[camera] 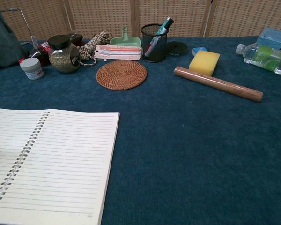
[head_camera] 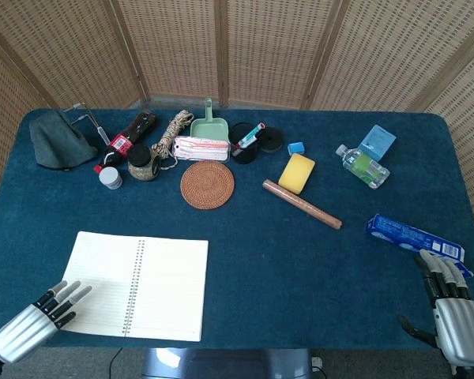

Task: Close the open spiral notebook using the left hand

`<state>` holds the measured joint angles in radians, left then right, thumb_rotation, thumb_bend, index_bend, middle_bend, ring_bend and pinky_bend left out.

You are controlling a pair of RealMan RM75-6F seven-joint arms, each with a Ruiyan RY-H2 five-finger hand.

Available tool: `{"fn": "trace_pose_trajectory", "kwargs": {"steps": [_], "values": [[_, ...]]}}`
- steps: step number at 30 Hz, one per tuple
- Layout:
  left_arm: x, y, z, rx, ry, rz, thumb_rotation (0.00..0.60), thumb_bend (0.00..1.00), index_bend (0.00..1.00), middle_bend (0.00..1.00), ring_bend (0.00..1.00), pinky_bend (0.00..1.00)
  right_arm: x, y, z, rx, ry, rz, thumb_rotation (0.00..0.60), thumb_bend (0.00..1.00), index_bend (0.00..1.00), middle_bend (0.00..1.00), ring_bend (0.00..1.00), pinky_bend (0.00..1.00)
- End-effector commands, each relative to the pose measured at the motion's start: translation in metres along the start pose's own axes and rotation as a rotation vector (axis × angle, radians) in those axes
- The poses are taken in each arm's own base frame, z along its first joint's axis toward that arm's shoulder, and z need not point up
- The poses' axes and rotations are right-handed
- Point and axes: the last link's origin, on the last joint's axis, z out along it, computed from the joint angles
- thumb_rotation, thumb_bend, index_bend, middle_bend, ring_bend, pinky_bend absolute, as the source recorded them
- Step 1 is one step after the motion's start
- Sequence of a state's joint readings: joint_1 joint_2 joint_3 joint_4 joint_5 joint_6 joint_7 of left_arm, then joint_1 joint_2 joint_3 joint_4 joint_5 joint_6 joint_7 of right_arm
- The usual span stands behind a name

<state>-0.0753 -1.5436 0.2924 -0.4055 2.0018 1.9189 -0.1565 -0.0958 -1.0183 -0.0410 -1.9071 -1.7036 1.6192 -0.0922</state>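
Observation:
The spiral notebook lies open and flat on the blue table, near the front left edge. Its lined pages and wire spine fill the lower left of the chest view. My left hand is at the front left corner. Its fingers are apart and its fingertips lie at the left page's near corner, closing on its edge. My right hand is held open above the front right edge, far from the notebook. Neither hand shows in the chest view.
Along the back stand a round woven coaster, a jar, a rope coil, a green scoop, a mesh pen cup, a yellow sponge and a water bottle. A brown rod and a blue tube box lie mid-right.

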Motion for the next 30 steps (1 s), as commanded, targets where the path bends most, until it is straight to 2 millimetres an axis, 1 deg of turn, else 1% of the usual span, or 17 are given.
{"fn": "trace_pose_trajectory", "kwargs": {"steps": [1,3,4,7,10,15,16,18,19,21,24,27,30], "values": [[0.008,-0.012,-0.005,-0.03,-0.001,0.059,0.6,0.51,0.7,0.02,0.07,0.19,0.0,0.0,0.0,0.001,-0.002,-0.001,0.6,0.2,0.0,0.0,0.0,0.0],[0.014,-0.019,-0.007,-0.063,0.008,0.099,0.6,0.5,0.7,0.02,0.06,0.2,-0.001,-0.001,0.0,0.002,-0.005,-0.002,0.6,0.2,0.0,0.0,0.0,0.0],[0.022,-0.026,-0.004,-0.103,0.04,0.154,0.6,0.49,0.7,0.02,0.06,0.2,-0.002,-0.001,0.0,0.004,-0.008,-0.004,0.6,0.2,0.0,0.0,0.0,0.0],[0.032,-0.032,0.005,-0.162,0.099,0.193,0.6,0.49,0.7,0.01,0.06,0.2,-0.003,-0.002,0.0,0.006,-0.008,-0.005,0.6,0.2,0.0,0.0,0.0,0.0],[0.045,-0.033,0.025,-0.252,0.208,0.216,0.6,0.48,0.7,0.0,0.05,0.19,-0.003,-0.002,0.0,0.003,-0.008,-0.009,0.6,0.2,0.0,0.0,0.0,0.0],[0.057,-0.03,0.05,-0.4,0.293,0.26,0.6,0.48,0.69,0.0,0.04,0.2,-0.003,-0.001,0.0,-0.001,-0.01,-0.009,0.6,0.2,0.0,0.0,0.0,0.0],[0.062,-0.029,0.06,-0.444,0.322,0.294,0.6,0.48,0.69,0.0,0.04,0.2,-0.003,-0.001,0.001,-0.001,-0.009,-0.008,0.6,0.2,0.0,0.0,0.0,0.0],[0.068,-0.025,0.073,-0.484,0.342,0.312,0.6,0.47,0.69,0.0,0.04,0.2,-0.003,-0.001,0.001,0.001,-0.009,-0.006,0.6,0.2,0.0,0.0,0.0,0.0],[0.072,-0.02,0.082,-0.507,0.349,0.32,0.6,0.47,0.69,0.0,0.04,0.2,-0.003,-0.001,0.001,0.002,-0.01,-0.006,0.6,0.2,0.0,0.0,0.0,0.0],[0.077,-0.011,0.093,-0.534,0.347,0.334,0.6,0.47,0.69,0.0,0.04,0.21,-0.003,-0.002,0.001,0.003,-0.012,-0.007,0.6,0.2,0.0,0.0,0.0,0.0],[0.085,0.007,0.109,-0.575,0.341,0.358,0.6,0.46,0.69,0.0,0.04,0.2,-0.003,-0.001,0.0,0.003,-0.013,-0.005,0.6,0.2,0.0,0.0,0.0,0.0],[0.09,0.019,0.118,-0.586,0.344,0.359,0.6,0.46,0.68,0.0,0.04,0.2,-0.001,-0.001,0.0,0.002,-0.01,-0.003,0.6,0.2,0.0,0.0,0.0,0.0],[0.092,0.025,0.124,-0.582,0.35,0.348,0.6,0.46,0.67,0.0,0.04,0.2,-0.001,-0.001,0.0,0.002,-0.008,0.0,0.6,0.2,0.0,0.0,0.0,0.0]]}}
